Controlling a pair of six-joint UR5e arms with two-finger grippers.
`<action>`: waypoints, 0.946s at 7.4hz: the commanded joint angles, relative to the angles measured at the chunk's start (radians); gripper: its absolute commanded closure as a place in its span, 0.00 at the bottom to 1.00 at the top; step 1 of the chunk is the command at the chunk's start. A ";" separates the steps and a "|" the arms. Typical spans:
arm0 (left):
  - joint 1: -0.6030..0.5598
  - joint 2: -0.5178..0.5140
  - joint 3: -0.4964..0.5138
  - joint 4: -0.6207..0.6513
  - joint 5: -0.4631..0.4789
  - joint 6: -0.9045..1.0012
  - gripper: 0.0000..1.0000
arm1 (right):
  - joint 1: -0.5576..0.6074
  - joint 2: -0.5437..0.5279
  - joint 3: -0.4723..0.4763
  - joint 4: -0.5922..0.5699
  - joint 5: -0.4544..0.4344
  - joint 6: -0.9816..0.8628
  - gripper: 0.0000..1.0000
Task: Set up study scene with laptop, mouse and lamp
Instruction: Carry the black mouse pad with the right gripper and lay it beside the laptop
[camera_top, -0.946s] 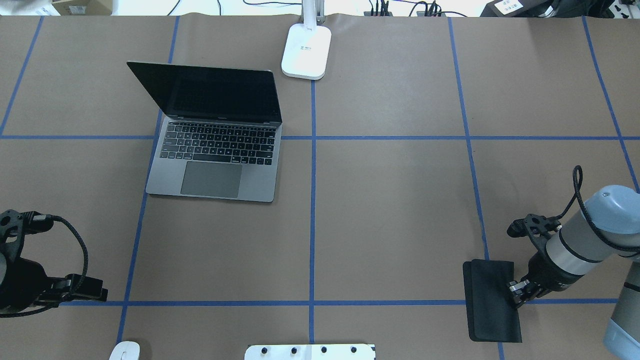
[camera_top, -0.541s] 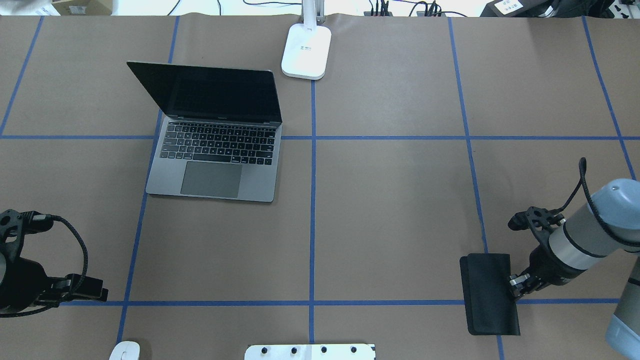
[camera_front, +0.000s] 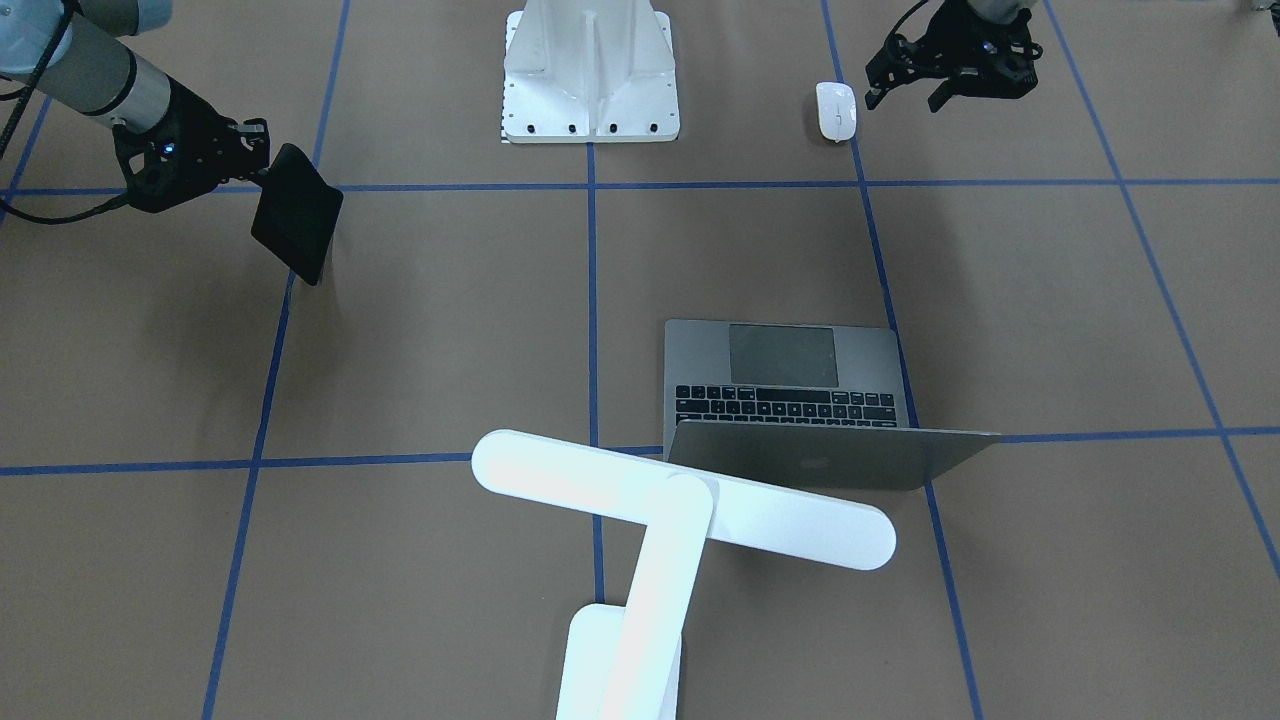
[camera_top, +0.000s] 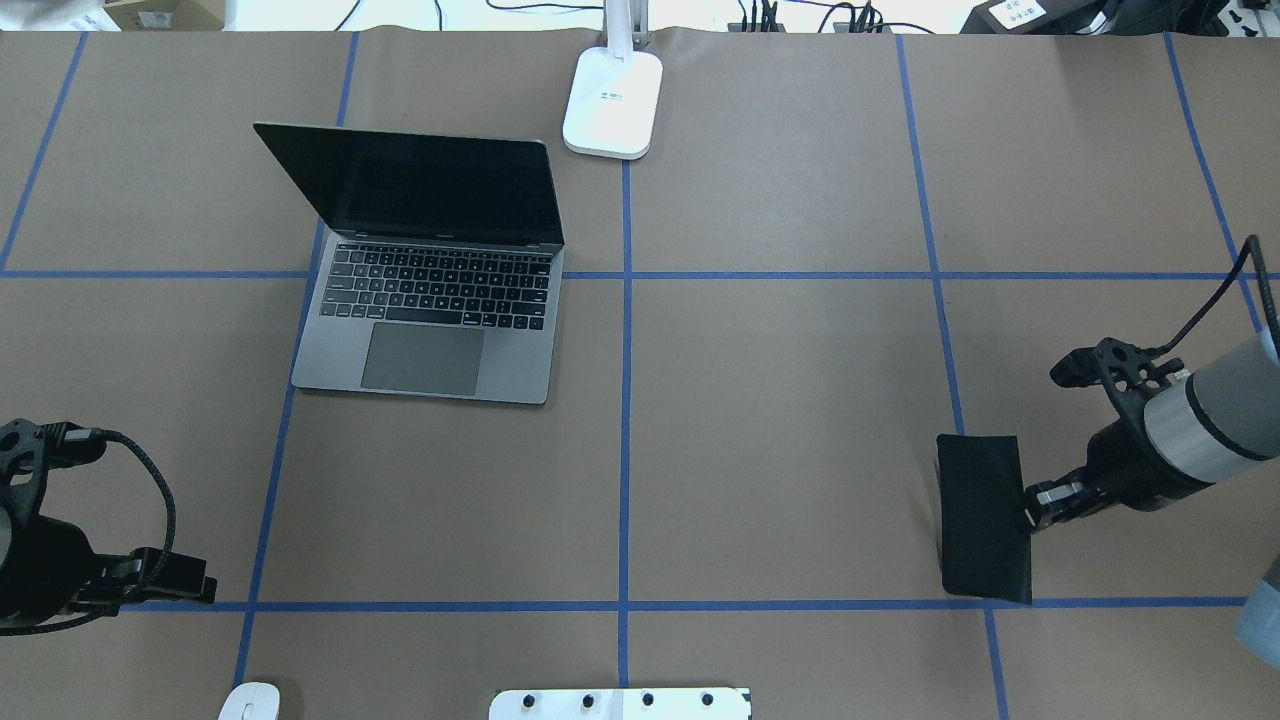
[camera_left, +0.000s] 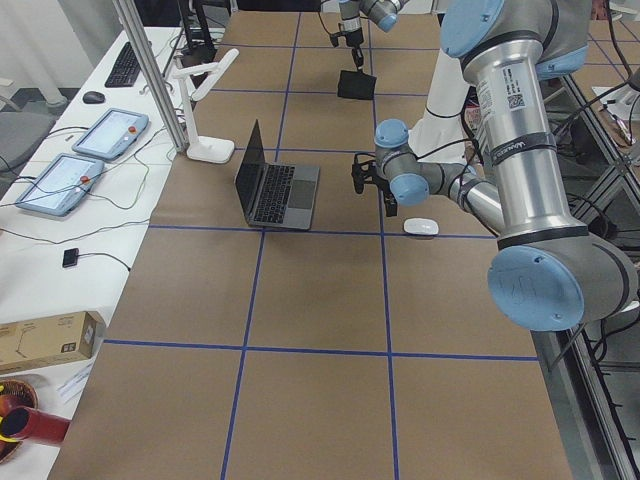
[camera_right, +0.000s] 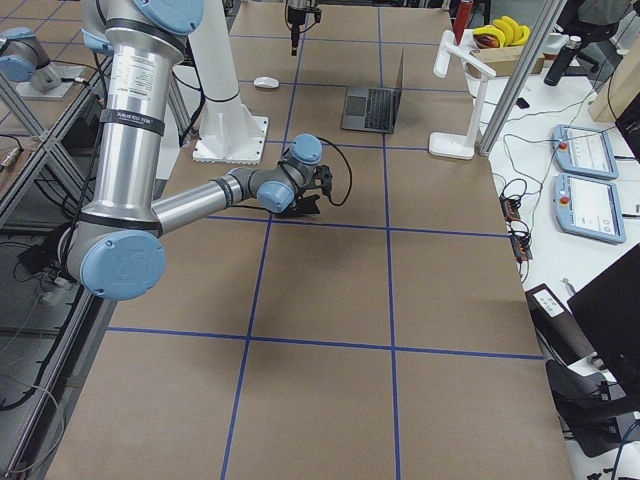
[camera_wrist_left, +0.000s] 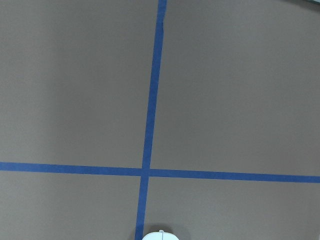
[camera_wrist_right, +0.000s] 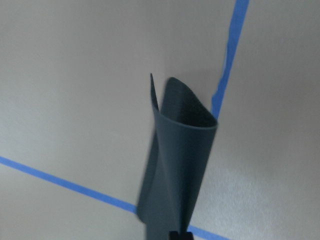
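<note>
We have the laptop (camera_top: 430, 300) open and the lamp (camera_front: 680, 500) up. Our right gripper (camera_top: 1030, 505) pinches the mouse pad (camera_top: 980, 520) (lifted, bending). Our left gripper (camera_front: 908, 98) hangs open; the mouse (camera_front: 835, 110) is not placed yet.

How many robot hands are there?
2. The right gripper, on the table's right side, pinches the black pad by its edge. The left gripper hovers beside the white mouse on the left side.

A table (camera_top: 780, 400) covered in brown paper is crossed by blue tape lines (camera_top: 626, 450), and a white side bench (camera_left: 40, 290) is laid with a keyboard (camera_left: 125, 64).
</note>
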 joint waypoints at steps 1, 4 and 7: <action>0.000 0.000 0.000 -0.015 -0.001 -0.062 0.01 | 0.080 0.137 -0.003 -0.157 0.008 -0.075 0.92; 0.002 0.000 0.003 -0.017 -0.001 -0.073 0.01 | 0.149 0.588 -0.090 -0.772 0.002 -0.327 0.92; 0.000 -0.002 0.010 -0.017 -0.001 -0.073 0.01 | 0.154 0.851 -0.313 -0.879 0.012 -0.354 0.92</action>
